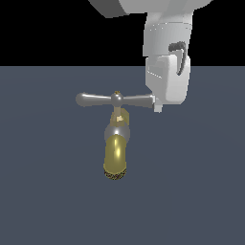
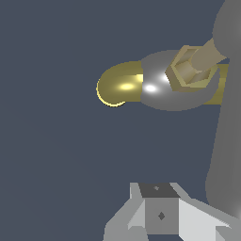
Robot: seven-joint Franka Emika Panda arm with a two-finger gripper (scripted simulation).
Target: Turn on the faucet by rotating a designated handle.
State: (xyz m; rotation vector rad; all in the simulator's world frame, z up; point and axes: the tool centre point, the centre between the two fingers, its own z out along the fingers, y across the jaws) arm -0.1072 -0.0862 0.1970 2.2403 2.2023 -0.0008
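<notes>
Your end effector [image 1: 158,106] sits right at the tip of the handle [image 1: 115,99] on the exterior view's right, its pale body hanging down from above and its lower edge meeting the rounded end of that silver crossbar. Whether it touches or only comes level with the tip, you cannot tell from here. Nor can you read the fingers: in the exterior view only a fingertip shows below the housing, and the wrist view shows them only at its bottom edge, so spread or pressed together stays an open question.

Now look at the faucet [image 1: 116,143]. It stands near the middle of the dark table [image 1: 43,191], brass-yellow spout [image 1: 115,160] pointing toward the camera with its rough dark rim at the front, silver ball joint [image 1: 116,131] above it, and the crossbar lying level across the top, running side to side in the exterior view. From the wrist, you see the spout [image 2: 120,84], the ball joint [image 2: 157,87] and a brass hex fitting [image 2: 190,70], with a wide grey blurred bar, probably the handle itself, running close past the lens.

My read: the approach looks done, the turning does not. That crossbar sits square across the spout, so you likely have the whole rotation ahead. Push sideways on that near tip and watch it does not slip off the rounded end.
</notes>
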